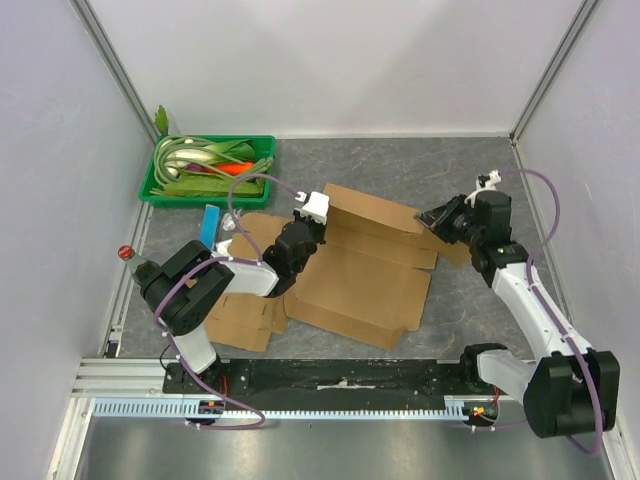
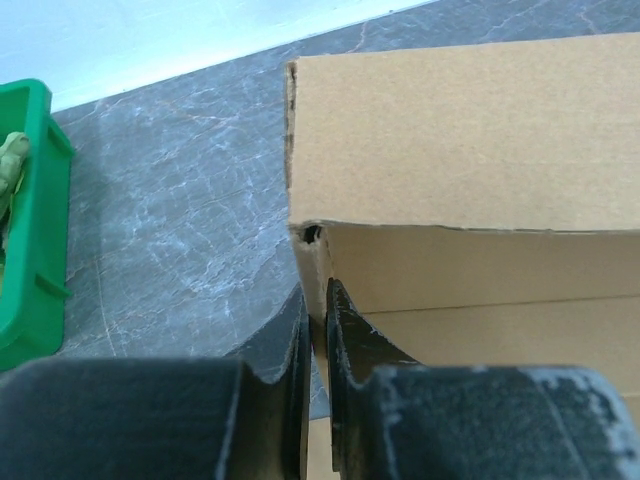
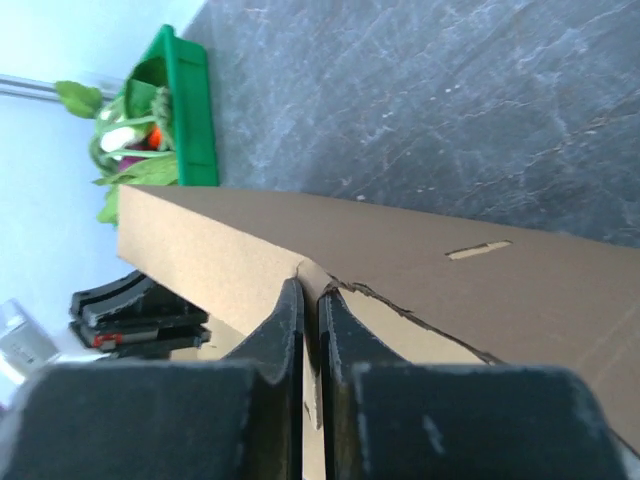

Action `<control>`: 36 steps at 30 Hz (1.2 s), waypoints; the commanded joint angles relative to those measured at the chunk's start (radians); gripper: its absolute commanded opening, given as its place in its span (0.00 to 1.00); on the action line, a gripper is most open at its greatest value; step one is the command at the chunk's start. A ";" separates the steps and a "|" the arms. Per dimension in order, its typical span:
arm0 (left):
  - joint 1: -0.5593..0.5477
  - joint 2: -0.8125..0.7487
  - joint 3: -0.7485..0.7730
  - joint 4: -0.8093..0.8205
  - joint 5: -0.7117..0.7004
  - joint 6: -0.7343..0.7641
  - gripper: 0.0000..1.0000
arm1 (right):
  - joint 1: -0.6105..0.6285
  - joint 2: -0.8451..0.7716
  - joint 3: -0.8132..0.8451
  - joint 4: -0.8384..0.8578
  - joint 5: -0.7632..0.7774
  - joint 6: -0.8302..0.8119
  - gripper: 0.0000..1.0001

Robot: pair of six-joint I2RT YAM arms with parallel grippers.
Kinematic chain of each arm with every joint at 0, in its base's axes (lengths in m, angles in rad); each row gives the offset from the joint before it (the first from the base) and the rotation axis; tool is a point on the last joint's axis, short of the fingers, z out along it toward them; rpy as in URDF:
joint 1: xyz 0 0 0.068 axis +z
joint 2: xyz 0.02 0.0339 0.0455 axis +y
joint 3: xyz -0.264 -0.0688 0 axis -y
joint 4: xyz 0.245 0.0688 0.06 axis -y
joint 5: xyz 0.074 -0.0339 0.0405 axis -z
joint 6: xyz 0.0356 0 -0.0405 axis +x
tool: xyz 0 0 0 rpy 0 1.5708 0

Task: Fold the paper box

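The left gripper (image 2: 318, 300) has its black fingers (image 2: 352, 345) pinched together on a thin side edge of the flat brown cardboard box (image 1: 365, 285), just under the corner where a raised panel begins. The right gripper (image 3: 310, 292) is likewise clamped on the cardboard's opposite edge, its tips closed beside a small tear at a fold corner.

Seen from above, the two grippers hold the far strip of the box tilted up between them. The rest of the sheet lies flat on the grey marbled table (image 1: 400, 165), near the middle. The left part of the same cardboard box (image 1: 240, 322) lies under the left arm. A narrow blue upright object (image 1: 208, 225) stands just beyond it. The green plastic tray (image 1: 190, 200) of leafy vegetables sits in the far left corner, well apart from the box.
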 commanded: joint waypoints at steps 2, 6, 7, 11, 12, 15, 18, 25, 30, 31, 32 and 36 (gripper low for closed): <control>-0.009 -0.005 0.008 0.080 0.008 -0.047 0.02 | 0.006 -0.036 -0.151 0.383 -0.074 0.275 0.00; -0.010 -0.012 0.008 0.050 -0.015 -0.166 0.02 | -0.026 0.020 -0.176 0.523 -0.137 0.306 0.00; -0.010 -0.015 0.009 0.044 -0.028 -0.182 0.02 | -0.043 0.042 -0.176 0.545 -0.166 0.302 0.00; -0.009 -0.014 0.025 -0.016 -0.111 -0.282 0.02 | -0.072 0.060 -0.033 0.256 -0.157 0.010 0.45; -0.009 -0.014 0.023 -0.018 -0.120 -0.303 0.02 | -0.072 0.065 0.011 0.155 -0.149 -0.076 0.63; -0.009 -0.009 0.034 -0.053 -0.152 -0.337 0.02 | -0.074 0.021 0.100 -0.179 -0.067 -0.270 0.77; -0.010 -0.009 0.041 -0.059 -0.168 -0.355 0.02 | -0.072 -0.062 0.117 -0.327 0.015 -0.376 0.81; -0.009 -0.006 0.035 -0.044 -0.165 -0.348 0.02 | -0.066 -0.176 -0.103 -0.275 0.087 -0.468 0.60; -0.010 -0.005 0.025 -0.015 -0.165 -0.319 0.02 | -0.042 -0.093 -0.142 -0.101 0.197 -0.406 0.54; -0.010 -0.005 0.022 -0.007 -0.171 -0.316 0.02 | -0.028 -0.070 -0.148 -0.078 0.246 -0.401 0.55; -0.010 -0.003 0.017 -0.001 -0.173 -0.311 0.02 | -0.019 -0.061 -0.151 -0.055 0.280 -0.398 0.55; -0.013 -0.006 0.014 0.001 -0.173 -0.311 0.02 | 0.001 0.025 -0.176 0.061 0.378 -0.386 0.54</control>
